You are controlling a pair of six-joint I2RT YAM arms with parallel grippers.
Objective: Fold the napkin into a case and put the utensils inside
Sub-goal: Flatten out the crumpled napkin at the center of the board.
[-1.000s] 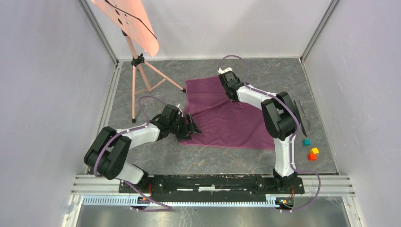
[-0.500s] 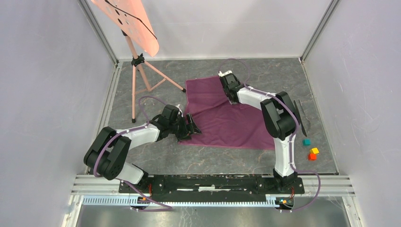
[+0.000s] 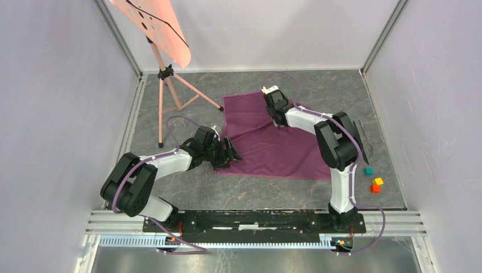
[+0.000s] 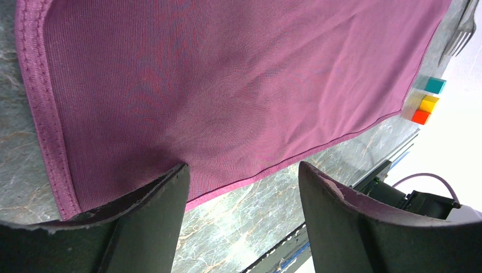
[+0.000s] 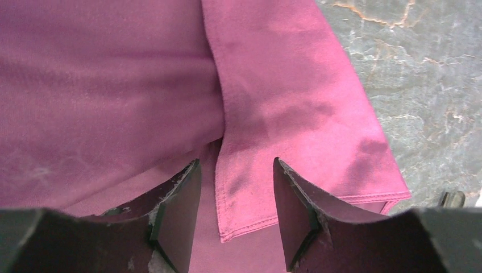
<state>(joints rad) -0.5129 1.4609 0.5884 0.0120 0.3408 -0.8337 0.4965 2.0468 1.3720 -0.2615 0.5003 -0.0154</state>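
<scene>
The plum-maroon napkin (image 3: 267, 142) lies spread on the marble table, with a flap (image 5: 284, 114) folded over onto it at its far right. My left gripper (image 3: 230, 153) is open and low at the napkin's near left corner; in the left wrist view (image 4: 241, 176) its jaws straddle the hemmed edge (image 4: 273, 165). My right gripper (image 3: 278, 118) is open over the napkin's far part; in the right wrist view (image 5: 236, 170) its jaws stand on either side of the flap's hemmed edge. The utensils (image 3: 364, 139) lie to the right of the napkin, and the fork's tines (image 4: 463, 28) show in the left wrist view.
Teal (image 3: 368, 170), yellow (image 3: 378, 181) and orange (image 3: 375, 188) cubes sit near the table's right front. A pink tripod music stand (image 3: 170, 96) stands at the back left. Enclosure walls ring the table, and a rail runs along the front edge (image 3: 256, 219).
My right gripper has shifted slightly over the far part of the napkin. My left arm has not moved.
</scene>
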